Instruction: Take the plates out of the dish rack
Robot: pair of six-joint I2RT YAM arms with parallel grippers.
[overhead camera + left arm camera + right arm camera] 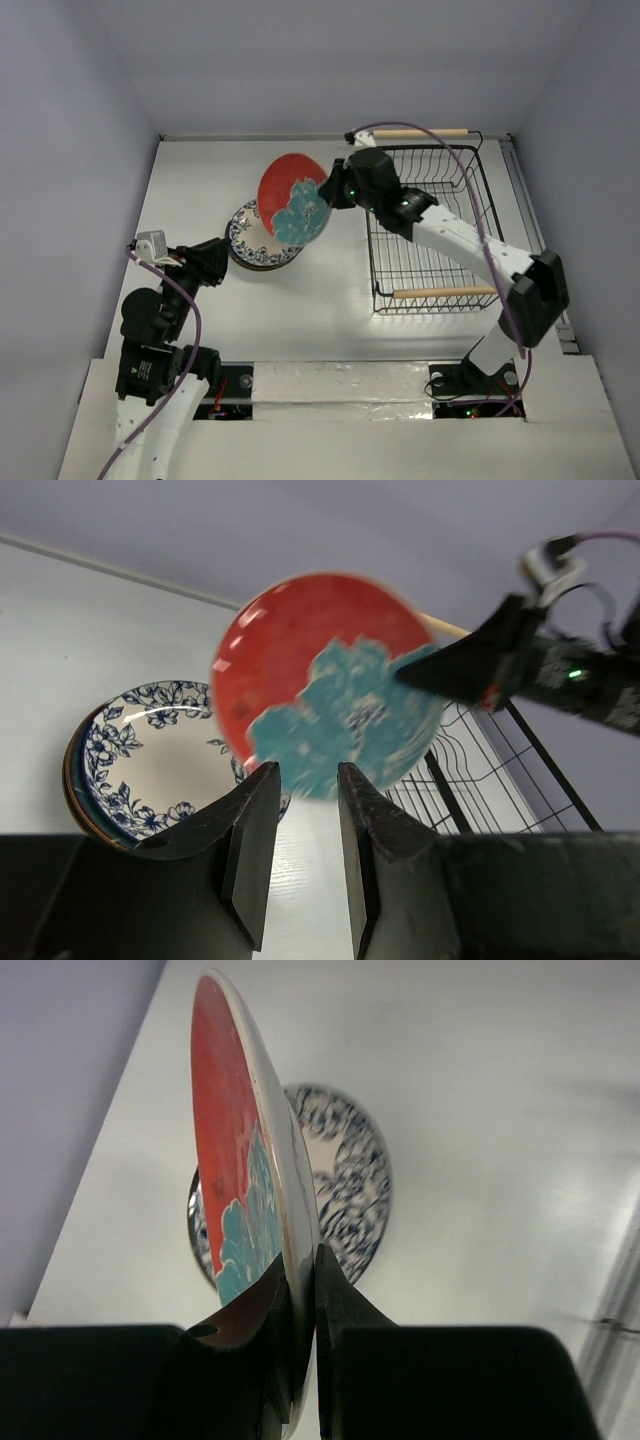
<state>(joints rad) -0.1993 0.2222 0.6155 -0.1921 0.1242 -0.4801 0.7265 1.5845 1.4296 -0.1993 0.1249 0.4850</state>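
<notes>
Between the clamped fingers of the right gripper (303,1260) stands the red plate (225,1160), held on edge by its rim. Beyond it lies the white-blue floral plate (350,1190), topping a stack. Behind this gripper sits the dish rack (400,265). Across the stack, the left gripper (305,780) is slightly parted and empty.

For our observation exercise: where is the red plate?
Top view: the red plate hangs tilted over the plate stack, left of the dish rack, held by the right tool.
</notes>
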